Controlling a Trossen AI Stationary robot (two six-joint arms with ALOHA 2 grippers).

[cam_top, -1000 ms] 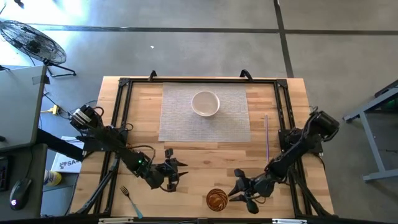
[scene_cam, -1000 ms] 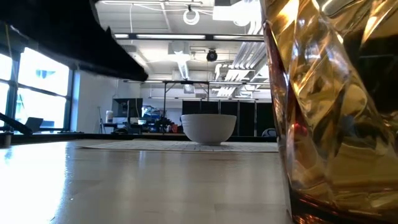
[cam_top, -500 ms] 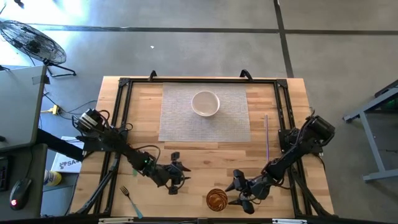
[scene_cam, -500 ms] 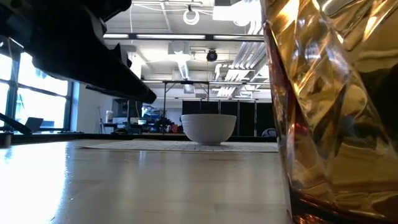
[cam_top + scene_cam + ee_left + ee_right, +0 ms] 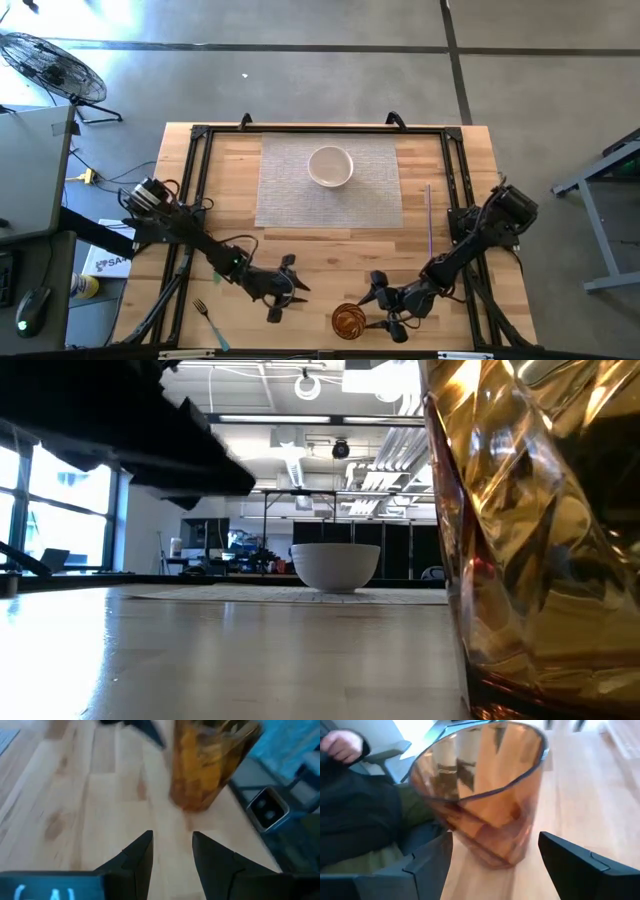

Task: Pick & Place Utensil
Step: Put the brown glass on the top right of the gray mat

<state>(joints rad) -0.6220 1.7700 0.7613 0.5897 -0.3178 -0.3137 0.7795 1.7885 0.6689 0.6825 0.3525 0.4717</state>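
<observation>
An amber faceted glass [image 5: 348, 322] stands upright on the wood near the table's near edge; it fills the right of the low view [image 5: 540, 540]. My right gripper [image 5: 380, 305] is open just right of it, one finger on either side of the glass [image 5: 480, 795] in the right wrist view, not touching it. My left gripper [image 5: 285, 290] is open to the glass's left and points at the glass [image 5: 210, 765]. A fork with a teal handle [image 5: 210, 318] lies flat near the near-left corner. A thin purple stick [image 5: 429, 220] lies flat on the right side.
A white bowl [image 5: 330, 166] sits on a grey placemat [image 5: 290, 190] at the far middle, and shows in the low view [image 5: 336, 565]. A black frame [image 5: 195, 170] runs round the table. A person's hand [image 5: 342, 745] and dark sleeve show beyond the near edge.
My left gripper has moved toward the table's right and near edge, closer to the amber glass. My right gripper has moved a little left, up to the glass. The glass, fork, stick and bowl have stayed put.
</observation>
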